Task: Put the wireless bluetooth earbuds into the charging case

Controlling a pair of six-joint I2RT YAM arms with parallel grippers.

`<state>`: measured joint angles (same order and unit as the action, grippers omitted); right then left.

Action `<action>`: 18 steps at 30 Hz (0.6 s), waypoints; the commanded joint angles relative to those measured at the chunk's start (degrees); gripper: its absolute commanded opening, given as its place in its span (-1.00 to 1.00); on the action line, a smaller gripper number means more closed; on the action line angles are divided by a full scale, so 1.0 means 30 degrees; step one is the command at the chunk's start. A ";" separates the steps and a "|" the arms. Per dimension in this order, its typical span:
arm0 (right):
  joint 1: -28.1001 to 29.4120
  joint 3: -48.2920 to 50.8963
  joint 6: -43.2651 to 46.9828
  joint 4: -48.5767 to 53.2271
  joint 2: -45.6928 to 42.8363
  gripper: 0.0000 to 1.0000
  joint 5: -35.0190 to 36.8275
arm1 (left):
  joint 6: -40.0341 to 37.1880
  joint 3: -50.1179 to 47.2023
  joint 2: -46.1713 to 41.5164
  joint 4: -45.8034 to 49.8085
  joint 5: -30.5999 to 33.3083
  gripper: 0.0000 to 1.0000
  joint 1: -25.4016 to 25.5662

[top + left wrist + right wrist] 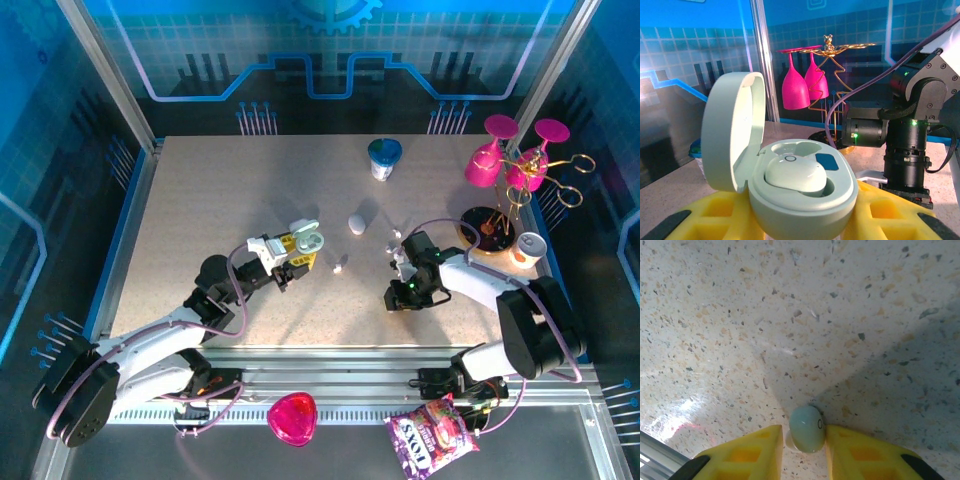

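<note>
My left gripper (300, 246) is shut on a pale green charging case (309, 238) and holds it above the table with the lid up. In the left wrist view the case (805, 205) rests between yellow fingers (890, 212), its lid (732, 130) swung open. One earbud (796, 175) is seated in the case; the socket behind it holds nothing. My right gripper (397, 292) points down at the table, and its yellow fingers (747, 455) are shut on an earbud (807, 429) lying on the tabletop. Loose earbuds (340, 265) (393, 243) lie between the arms.
A closed white case (356, 222) lies mid-table. A blue-topped cup (384, 158) stands at the back. A gold rack with pink wine glasses (510, 160) and a can (527, 248) stand at the right. A pink dish (292, 415) and a snack bag (430, 440) lie below the table edge.
</note>
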<state>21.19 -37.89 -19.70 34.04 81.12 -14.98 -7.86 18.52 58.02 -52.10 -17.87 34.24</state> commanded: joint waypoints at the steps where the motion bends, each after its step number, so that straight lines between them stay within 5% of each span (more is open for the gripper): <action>1: -0.0069 -0.0538 -0.0218 0.0448 0.0376 -0.44 0.0330 | -0.0018 0.0272 -0.0121 -0.0330 -0.0313 -0.35 0.0047; 18: 0.0614 -0.1111 -0.0284 0.0838 0.0892 -0.63 0.1270 | -0.0047 -0.0014 -0.0502 -0.0228 -0.0224 -0.35 0.0053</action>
<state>22.00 -40.25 -20.12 35.03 83.70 -12.43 -7.86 18.52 57.78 -52.05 -17.87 34.24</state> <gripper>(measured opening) 0.190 0.365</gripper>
